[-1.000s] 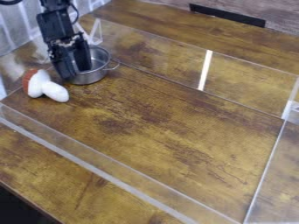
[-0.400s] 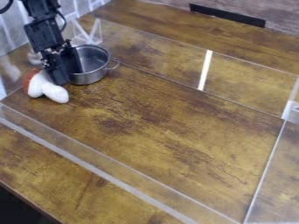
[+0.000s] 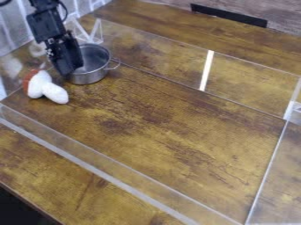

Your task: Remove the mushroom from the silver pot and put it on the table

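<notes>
One small toy mushroom (image 3: pixel 45 85) with a fat white stem and an orange-red cap lies on its side on the brown, worn wood-grain table (image 3: pixel 165 114), at the far left of the scene. Its cap points toward the left edge and its stem toward the right and nearer side. It rests outside the small round shiny steel pot (image 3: pixel 90 65), just to that pot's left and a little nearer.

The black robot gripper (image 3: pixel 63 67) hangs from the far left, angled steeply downward, its tip over the left rim of the pot — just behind and to the right of the mushroom, close to it. Whether the two touch cannot be told at this size. The fingers are dark and bunched against the pot's wall, so whether they are spread or closed cannot be told either; nothing is visibly held between them.

Clear acrylic strips (image 3: pixel 70 149) cross the tabletop, one running diagonally along the near side.
</notes>
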Available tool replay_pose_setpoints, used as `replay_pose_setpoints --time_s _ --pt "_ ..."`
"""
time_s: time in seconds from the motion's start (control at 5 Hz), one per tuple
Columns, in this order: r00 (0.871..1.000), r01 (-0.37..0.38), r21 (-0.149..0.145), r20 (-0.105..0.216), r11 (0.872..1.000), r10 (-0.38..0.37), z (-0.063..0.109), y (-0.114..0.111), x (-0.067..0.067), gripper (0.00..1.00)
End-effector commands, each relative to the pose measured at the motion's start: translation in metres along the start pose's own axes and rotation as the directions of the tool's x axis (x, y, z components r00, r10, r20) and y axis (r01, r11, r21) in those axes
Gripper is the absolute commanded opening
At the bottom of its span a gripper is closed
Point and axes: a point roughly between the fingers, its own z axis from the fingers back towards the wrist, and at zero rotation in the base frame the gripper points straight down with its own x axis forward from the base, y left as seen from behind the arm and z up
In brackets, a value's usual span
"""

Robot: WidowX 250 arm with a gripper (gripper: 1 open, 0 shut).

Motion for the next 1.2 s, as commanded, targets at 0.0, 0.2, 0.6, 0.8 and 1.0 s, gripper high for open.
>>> replay_pose_setpoints --time_s 0.0,0.2,0.6,0.8,1.0 --pt "1.0 0.024 -0.065 0.018 0.998 -0.023 0.024 -0.002 -0.01 1.0" --pt "0.999 0.03 -0.049 0.019 0.998 -0.029 0.018 -0.009 -0.014 0.0" --pt "0.999 -0.045 -0.042 -0.007 0.998 0.045 0.016 -0.016 -0.017 1.0" --pt "0.998 -0.058 -0.027 -0.014 0.998 0.058 0.013 -0.022 -0.018 1.0" --pt "0.998 -0.068 -0.013 -0.018 0.998 0.067 0.009 -0.029 -0.019 1.0"
